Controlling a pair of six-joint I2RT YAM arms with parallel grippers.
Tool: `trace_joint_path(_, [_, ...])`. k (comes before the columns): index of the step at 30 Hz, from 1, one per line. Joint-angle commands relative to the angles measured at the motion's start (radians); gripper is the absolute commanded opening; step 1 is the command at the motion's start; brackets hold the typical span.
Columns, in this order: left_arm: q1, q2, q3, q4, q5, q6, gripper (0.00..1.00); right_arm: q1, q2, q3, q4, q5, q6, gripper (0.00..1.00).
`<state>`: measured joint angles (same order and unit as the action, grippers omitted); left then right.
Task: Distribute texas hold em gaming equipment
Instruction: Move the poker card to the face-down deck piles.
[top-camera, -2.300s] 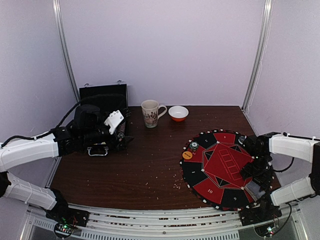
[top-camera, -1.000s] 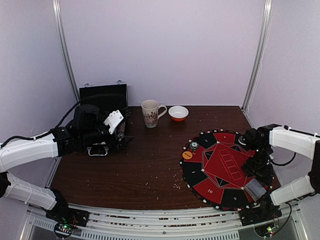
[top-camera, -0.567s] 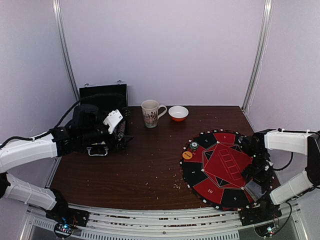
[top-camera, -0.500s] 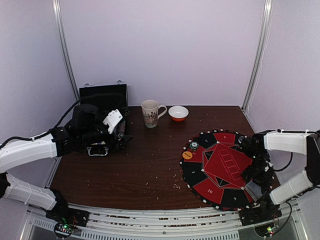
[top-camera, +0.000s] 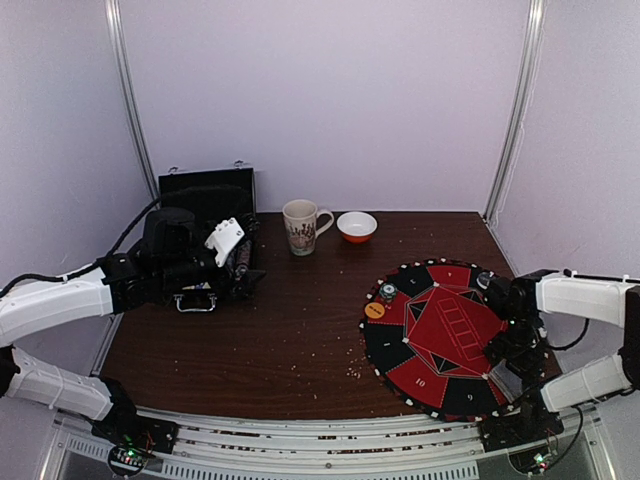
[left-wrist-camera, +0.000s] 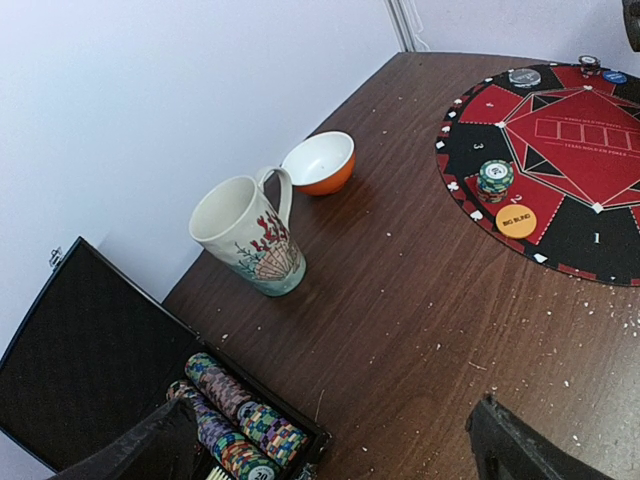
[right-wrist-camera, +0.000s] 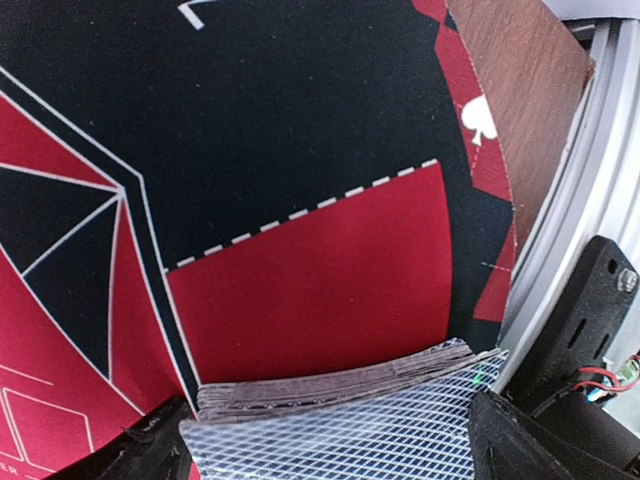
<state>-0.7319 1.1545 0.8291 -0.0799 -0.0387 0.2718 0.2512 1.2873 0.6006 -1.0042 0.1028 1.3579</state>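
Observation:
A round red-and-black poker mat (top-camera: 440, 335) lies on the right of the table. On its left part sit an orange disc (top-camera: 375, 310) and a green-white chip stack (top-camera: 387, 292). A grey-backed deck of cards (right-wrist-camera: 340, 425) lies on a red segment at the mat's near right edge. My right gripper (right-wrist-camera: 330, 445) stands open astride it, one finger at each end. My left gripper (left-wrist-camera: 320, 465) hangs open over the edge of a black case (top-camera: 205, 200). Rows of coloured chips (left-wrist-camera: 235, 425) lie in that case, near the left finger.
A patterned mug (top-camera: 300, 226) and an orange-and-white bowl (top-camera: 357, 226) stand at the back centre. More chips (left-wrist-camera: 524, 77) sit at the mat's far edge. The case lid stands upright at the back left. Crumbs dot the brown table (top-camera: 290, 330). A metal rail (right-wrist-camera: 560, 240) borders the table.
My right gripper has shifted only slightly near the deck. The left arm has barely moved.

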Motion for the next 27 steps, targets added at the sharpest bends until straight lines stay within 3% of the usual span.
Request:
trace_joint_path(1, [0.008, -0.018, -0.007, 0.032, 0.012, 0.014, 0.98, 0.002, 0.019, -0.097, 0.296, -0.006, 0.015, 0.98])
trace_joint_path(8, [0.01, -0.019, -0.008, 0.034, 0.011, 0.016, 0.98, 0.012, -0.055, -0.109, 0.401, -0.06, 0.007, 0.88])
trace_joint_path(18, [0.01, -0.022, -0.01, 0.035, 0.008, 0.017, 0.98, 0.135, -0.075, -0.103, 0.41, -0.127, 0.12, 0.86])
trace_joint_path(27, [0.011, -0.022, -0.01, 0.037, 0.003, 0.018, 0.98, 0.257, 0.001, -0.041, 0.431, -0.157, 0.199, 0.86])
